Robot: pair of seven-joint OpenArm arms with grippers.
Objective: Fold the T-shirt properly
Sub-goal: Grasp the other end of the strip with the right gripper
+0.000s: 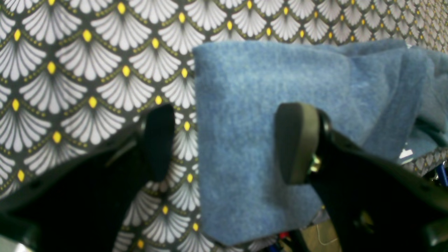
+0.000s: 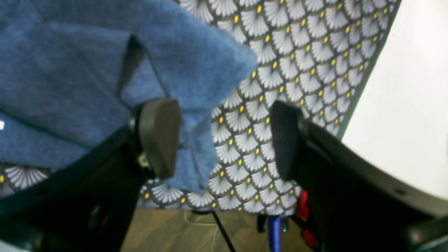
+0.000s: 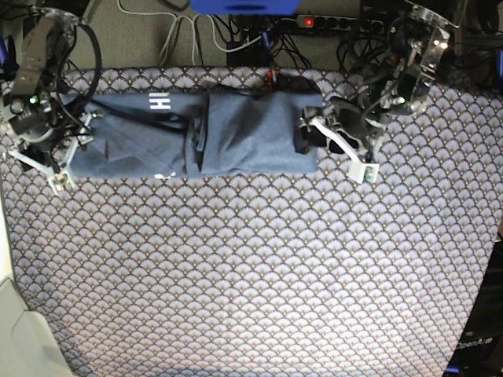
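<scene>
The slate-blue T-shirt [image 3: 236,133] lies folded into a long band across the far part of the table, with white lettering [image 3: 159,102] showing near its left end. At the band's right end, my left gripper [image 3: 326,137] is open. In the left wrist view its fingers [image 1: 297,143] straddle the T-shirt's [image 1: 252,122] straight side edge without pinching it. My right gripper [image 3: 71,149] is open at the band's left end. In the right wrist view a loose corner of the T-shirt [image 2: 87,70] droops beside the right gripper's [image 2: 222,138] left finger [image 2: 159,136].
A scallop-patterned tablecloth [image 3: 259,267] covers the whole table. Cables and a power strip [image 3: 330,22] lie on the floor beyond the far edge, close behind the shirt. A pale surface [image 2: 406,87] borders the table on the right gripper's side.
</scene>
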